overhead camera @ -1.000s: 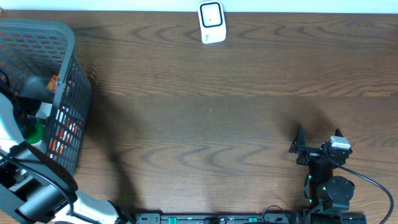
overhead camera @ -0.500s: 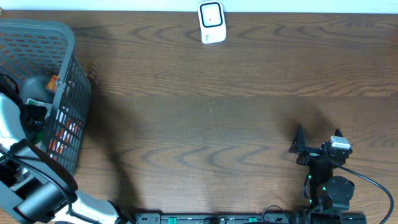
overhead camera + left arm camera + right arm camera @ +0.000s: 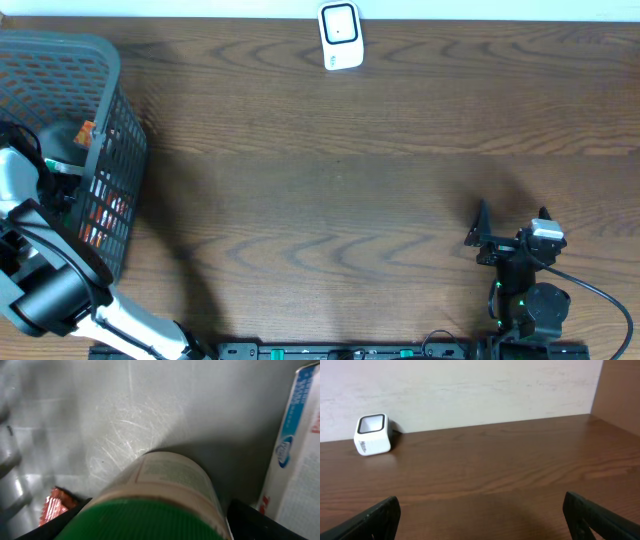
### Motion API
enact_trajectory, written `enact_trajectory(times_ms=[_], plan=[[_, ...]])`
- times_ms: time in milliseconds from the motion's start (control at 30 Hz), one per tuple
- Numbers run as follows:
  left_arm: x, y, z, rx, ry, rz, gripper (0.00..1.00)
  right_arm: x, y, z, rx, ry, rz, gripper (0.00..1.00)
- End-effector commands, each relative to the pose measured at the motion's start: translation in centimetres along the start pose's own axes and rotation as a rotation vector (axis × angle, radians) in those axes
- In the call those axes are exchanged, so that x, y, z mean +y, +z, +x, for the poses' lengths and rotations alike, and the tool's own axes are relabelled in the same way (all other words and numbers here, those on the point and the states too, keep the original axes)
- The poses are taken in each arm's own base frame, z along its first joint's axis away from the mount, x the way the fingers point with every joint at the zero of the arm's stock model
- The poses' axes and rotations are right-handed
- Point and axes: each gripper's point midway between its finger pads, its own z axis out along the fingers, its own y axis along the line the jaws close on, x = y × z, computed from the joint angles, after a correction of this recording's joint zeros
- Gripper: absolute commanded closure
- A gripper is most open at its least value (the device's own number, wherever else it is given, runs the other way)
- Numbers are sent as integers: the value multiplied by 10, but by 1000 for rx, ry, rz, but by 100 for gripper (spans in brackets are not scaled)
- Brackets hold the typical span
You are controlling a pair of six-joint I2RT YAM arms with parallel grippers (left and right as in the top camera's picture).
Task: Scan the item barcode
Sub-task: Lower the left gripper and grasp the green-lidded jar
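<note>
Item = bottle [image 3: 165, 480] with green ribbed cap [image 3: 145, 520], inside the grey basket [image 3: 112, 95] at the far-left of the tabletop [image 3: 330, 180]. Left hand [image 3: 160, 522] is down in the basket, its 2 fingers [image 3: 272, 522] set wide on either side of the bottle, which fills the gap between them; cannot tell if the pads actually press on it or just straddle it. Bottle's long axis runs in line with the fingers, cap end toward the wrist, label end pointing away at the basket floor; upright or leaning, not clear. White-and-blue box [image 3: 295, 455] sits just right of the bottle, an orange wrapper [image 3: 52, 507] near it on the left. Scanner [image 3: 340, 37] stands at the far edge, about centre, well apart from the basket and to its right, so the item probably has to come up out of the basket and travel right and far. Left arm is the one on the item. Right hand [image 3: 512, 228] is parked near-right, well above the tabletop, jaws wide apart and empty, pointing at the far edge, right of the scanner.
</note>
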Motion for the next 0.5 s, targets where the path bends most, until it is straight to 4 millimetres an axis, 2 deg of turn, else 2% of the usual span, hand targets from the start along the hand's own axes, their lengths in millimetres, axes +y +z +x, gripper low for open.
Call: enact_trajectory(times_ms=[0, 67, 133, 300, 467], plan=[[5, 5, -2, -9, -16, -25, 17, -1, 0, 1, -1, -8, 1, 1], [4, 5, -3, -13, -16, -21, 20, -1, 0, 1, -1, -8, 1, 1], [3, 5, -4, -15, -17, -20, 29, -1, 0, 1, -1, -8, 1, 1], [3, 5, -4, -14, 2, -19, 44, -1, 0, 1, -1, -8, 1, 1], [5, -2, -5, -13, 6, -20, 45, -1, 0, 1, -1, -8, 1, 1]])
